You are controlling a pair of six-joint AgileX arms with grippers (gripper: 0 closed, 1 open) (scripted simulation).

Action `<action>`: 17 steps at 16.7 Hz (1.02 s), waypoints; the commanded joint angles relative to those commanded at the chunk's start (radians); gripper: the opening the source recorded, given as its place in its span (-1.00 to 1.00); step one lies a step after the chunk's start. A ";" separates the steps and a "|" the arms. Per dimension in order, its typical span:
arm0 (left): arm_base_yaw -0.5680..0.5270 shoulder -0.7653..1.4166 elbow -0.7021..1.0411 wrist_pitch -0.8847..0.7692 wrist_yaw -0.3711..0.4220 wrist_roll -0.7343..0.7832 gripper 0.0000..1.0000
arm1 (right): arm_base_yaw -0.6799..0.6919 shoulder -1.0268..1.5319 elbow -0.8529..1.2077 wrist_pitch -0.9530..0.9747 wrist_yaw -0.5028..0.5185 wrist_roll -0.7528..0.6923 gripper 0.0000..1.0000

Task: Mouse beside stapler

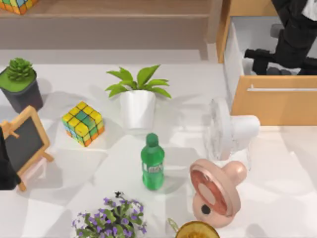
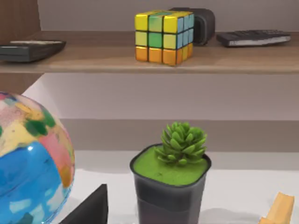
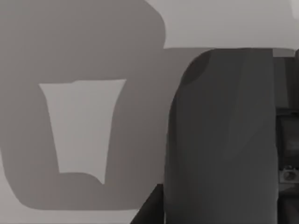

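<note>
**Reaching into the drawer for the mouse**

Our right arm (image 1: 297, 34) hangs over the open wooden drawer (image 1: 237, 44) at the tabletop's (image 1: 297, 188) far right corner, its right gripper (image 1: 257, 53) low inside the white compartment. We cannot tell whether that gripper is wide, narrow or holding anything. Dark rounded humps lie against the drawer's front wall, just beside the gripper, and we take them for the mouse (image 1: 275, 71). The right wrist view shows a large dark-grey rounded mass very near its camera, and we cannot say what it is. Our left arm (image 1: 4, 171) is parked at the left edge, beside the small chalkboard easel (image 1: 22, 141).

By our reading the task is at its start, with the mouse yet to leave the drawer. The risks follow from that. A low, rounded, matte shell gives a gripper little to bite on, so a shallow pinch could let it slip back. Lifting out at an angle could knock the drawer's wooden wall. On the way out, the white fan (image 1: 230, 131) stands just in front of the drawer, with the pink fan (image 1: 215, 193) and the green bottle (image 1: 152, 163) near it, and a low carry could topple any of them.
</note>
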 joint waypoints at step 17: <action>0.000 0.000 0.000 0.000 0.000 0.000 1.00 | 0.000 -0.113 -0.075 0.018 -0.001 -0.079 -1.00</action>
